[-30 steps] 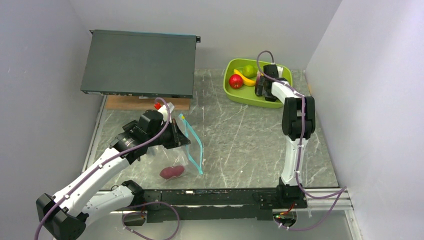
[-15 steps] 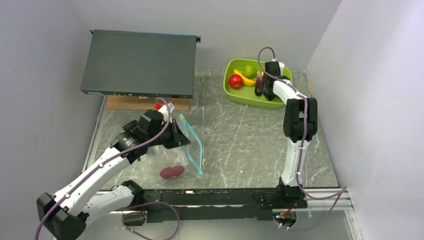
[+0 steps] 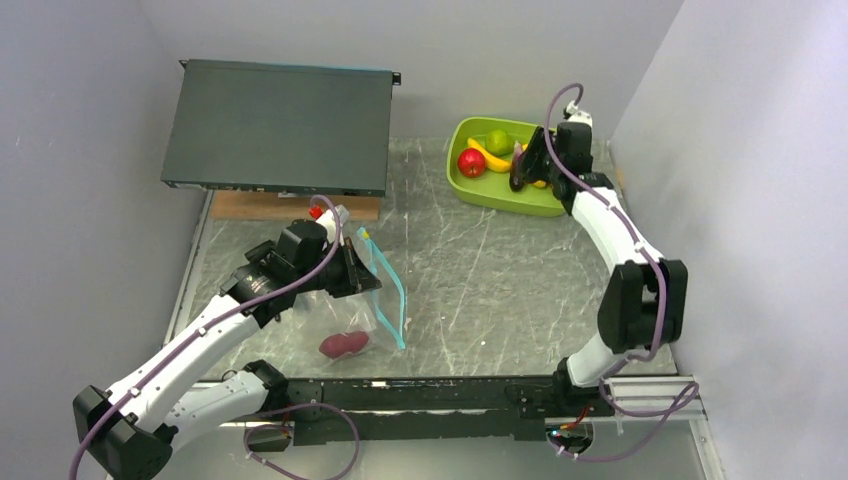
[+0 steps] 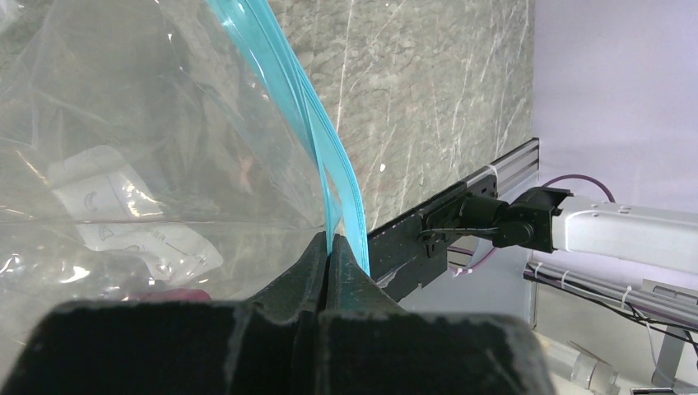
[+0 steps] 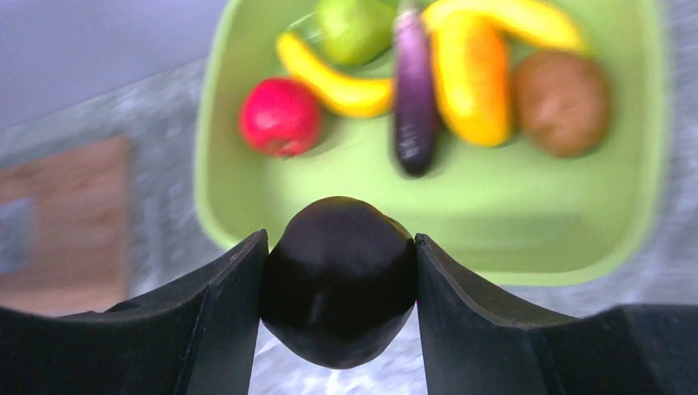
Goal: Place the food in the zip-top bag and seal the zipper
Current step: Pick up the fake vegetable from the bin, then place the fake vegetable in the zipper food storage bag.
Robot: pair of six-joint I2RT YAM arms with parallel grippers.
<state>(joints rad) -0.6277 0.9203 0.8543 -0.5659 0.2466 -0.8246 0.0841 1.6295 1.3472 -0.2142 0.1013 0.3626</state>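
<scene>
Top external view, starting at the left: a flat dark box [image 3: 278, 125] sits at the back, propped on a wooden block [image 3: 295, 205]. Just in front of that the left gripper [image 3: 355, 268] has its claw pressed together on the zipper [image 3: 393, 295] of the zip-top bag [image 3: 340, 305]. The left wrist cam backs that up, with the left gripper [image 4: 331, 251] pinching the teal zipper [image 4: 288, 99] partway along one lip and the crinkly clear zip-top bag [image 4: 148, 148] spread off to the side. The bag lies on the grey marbled table [image 3: 480, 280], left of centre, its teal mouth edge facing right. A dark red piece [image 3: 343, 344] sits at the bag's near end, looks like it's under the plastic, but honestly I can't tell for sure. Moving right, the lime-green tub [image 3: 500, 192] is at the back right, well apart from the bag, with the apple [image 3: 471, 161], banana [image 3: 487, 156] and lime [image 3: 498, 140] in it. The right gripper [image 3: 520, 172] hangs over the tub's right half. On the right wrist cam the right gripper [image 5: 339, 243] is clamped on a dark rounded piece [image 5: 337, 304], nearly black and filling the gap between both fingers. Below it in the tub [image 5: 216, 164] I can see the apple [image 5: 280, 117], banana [image 5: 333, 82], lime [image 5: 354, 29], a purple eggplant [image 5: 413, 99], an orange piece [image 5: 471, 78] and a brown kiwi [image 5: 561, 103].
</scene>
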